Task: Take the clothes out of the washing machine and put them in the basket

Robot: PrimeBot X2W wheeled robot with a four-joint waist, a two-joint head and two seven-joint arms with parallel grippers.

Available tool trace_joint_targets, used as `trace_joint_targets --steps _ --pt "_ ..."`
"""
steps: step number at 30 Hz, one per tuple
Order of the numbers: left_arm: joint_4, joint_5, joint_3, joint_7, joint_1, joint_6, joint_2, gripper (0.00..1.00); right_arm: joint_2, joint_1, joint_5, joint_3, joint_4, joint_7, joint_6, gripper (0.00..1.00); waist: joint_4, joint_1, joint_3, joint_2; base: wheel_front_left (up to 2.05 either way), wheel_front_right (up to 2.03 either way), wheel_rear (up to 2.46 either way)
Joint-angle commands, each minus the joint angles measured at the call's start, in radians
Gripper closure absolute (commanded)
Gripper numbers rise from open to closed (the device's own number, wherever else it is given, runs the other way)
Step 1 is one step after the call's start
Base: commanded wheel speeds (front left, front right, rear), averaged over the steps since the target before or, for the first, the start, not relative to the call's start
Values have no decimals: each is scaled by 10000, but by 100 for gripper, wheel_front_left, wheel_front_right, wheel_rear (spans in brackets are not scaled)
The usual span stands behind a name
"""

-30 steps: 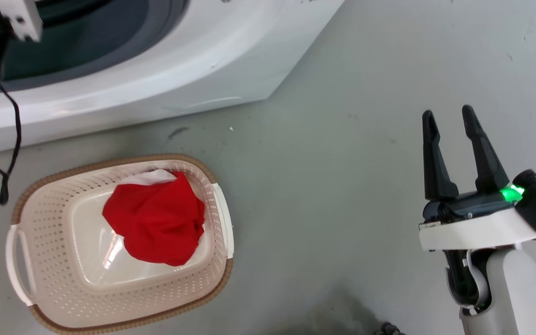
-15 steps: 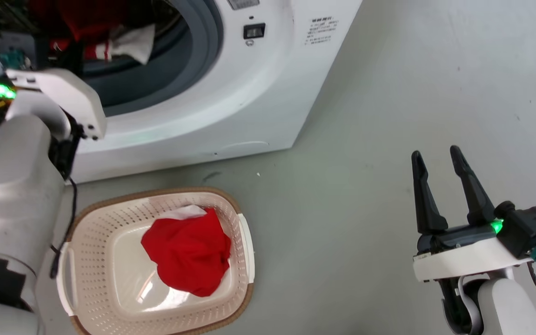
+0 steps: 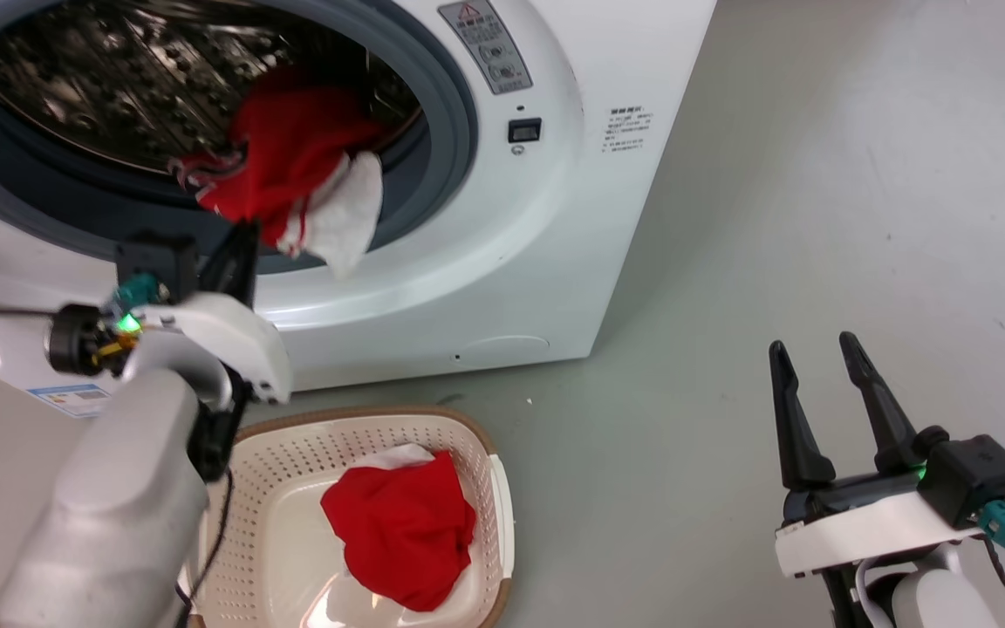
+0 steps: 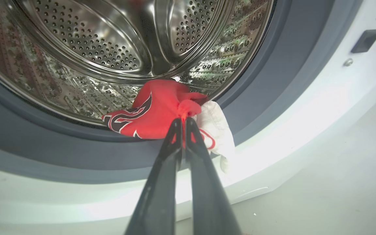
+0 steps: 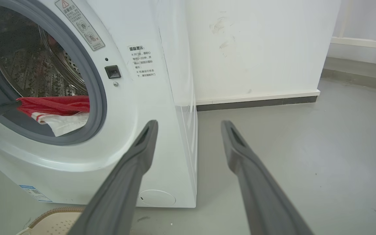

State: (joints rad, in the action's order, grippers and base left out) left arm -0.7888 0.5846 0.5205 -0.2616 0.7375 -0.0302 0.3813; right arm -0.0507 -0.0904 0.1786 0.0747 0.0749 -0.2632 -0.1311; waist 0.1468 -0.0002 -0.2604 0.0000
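The washing machine [image 3: 502, 227] stands open, its steel drum [image 4: 116, 49] bare at the back. A red garment with white trim and dark markings [image 4: 155, 111] lies over the grey seal at the drum's lower edge, also seen in the head view [image 3: 293, 166] and the right wrist view [image 5: 57, 104]. My left gripper [image 4: 183, 120] is shut on a red fold of it; from above the gripper [image 3: 245, 240] sits just below the cloth. Another red garment [image 3: 402, 523] lies in the cream basket [image 3: 293, 458] on the floor below. My right gripper [image 3: 816, 366] stands open and holds nothing, well right of the machine.
Grey floor [image 3: 773, 218] spreads to the right of the machine. A white wall with a dark skirting [image 5: 256, 102] stands behind it. The basket rim [image 5: 54, 217] sits close to the machine's front. My pale left forearm [image 3: 110, 506] overlaps the basket's left side.
The head camera has tilted up, so the whole picture slid down and the drum came into sight. My left gripper has drawn the red garment out to the drum mouth.
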Motion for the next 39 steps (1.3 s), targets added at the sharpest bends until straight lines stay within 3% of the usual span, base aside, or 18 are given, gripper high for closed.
trace_joint_targets --steps 1,9,18,25,39 --pt "323 -88 -43 -45 -399 126 -41 100 11 190 -74 10 51 -24 7 0 -155 2 284 0 0 0 0" --pt "2030 -213 -105 -36 -2513 583 -113 100 11 498 -137 69 72 -24 7 0 -242 2 718 0 0 0 0" --pt "2471 -86 41 0 -3740 712 -127 100 11 386 -187 13 -1 -23 7 0 -250 2 558 0 0 0 0" --pt "1753 -87 402 90 -3855 471 -398 100 11 39 -136 38 -18 -23 7 0 -88 2 73 0 0 0 0" --pt "-1087 111 454 -21 -3304 -239 -1176 100 11 -462 -2 -123 -123 -23 7 0 266 2 -991 0 0 0 0"
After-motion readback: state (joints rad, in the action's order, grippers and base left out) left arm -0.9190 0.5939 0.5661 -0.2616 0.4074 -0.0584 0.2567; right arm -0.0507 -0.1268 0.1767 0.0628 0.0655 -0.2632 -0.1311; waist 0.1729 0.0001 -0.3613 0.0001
